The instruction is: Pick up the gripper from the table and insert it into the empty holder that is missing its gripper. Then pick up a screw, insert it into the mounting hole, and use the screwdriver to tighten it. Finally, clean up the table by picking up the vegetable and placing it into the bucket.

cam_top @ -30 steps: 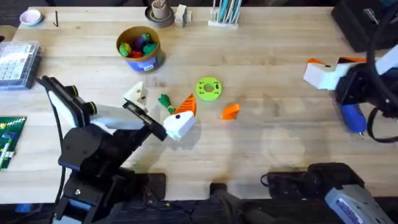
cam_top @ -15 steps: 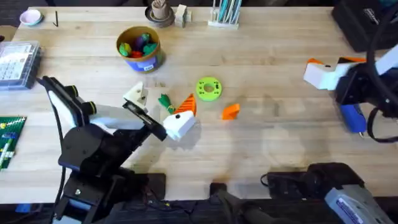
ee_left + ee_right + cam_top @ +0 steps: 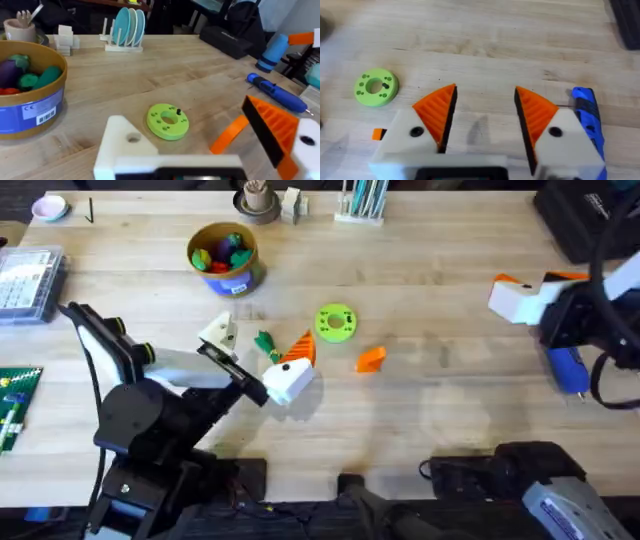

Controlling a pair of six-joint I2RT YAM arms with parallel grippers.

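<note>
Left gripper (image 3: pixel 283 372) hovers low over the light wooden tabletop (image 3: pixel 440 410), parked with its fingers either side of the dark-green leafy toy vegetable (image 3: pixel 264 342), the loose bright-orange ribbed plastic wedge (image 3: pixel 371 359) off to the right. In its wrist view one finger is the all-white angular block with a bare screw hole (image 3: pixel 131 146), no pad on it; the other carries its orange ribbed pad (image 3: pixel 272 129). So I read the bare finger as the holder needing the wedge, and the arm sits here presenting it. Jaws set wide, the vegetable between them, not gripped.

Right gripper (image 3: pixel 485 117) sits out at the right side of the table, both orange pads on, jaws wide apart, empty. The blue pen-shaped screwdriver (image 3: pixel 587 117) lies on the wood just beside its finger, well placed for the tightening step.

The wedge lies flat, near the lime-green round disc (image 3: pixel 335 322), well apart from the right gripper. The disc has a small dark thing on top, possibly the screw; can't tell. The tan-yellow bucket with blue base (image 3: pixel 226 256) stands further back with toys already in it; the vegetable isn't in yet.

Versus the frames from a second and half a second back: no change. Both arms and every object sit in the same spots. Looks like a pause; wedge pick not started.
</note>
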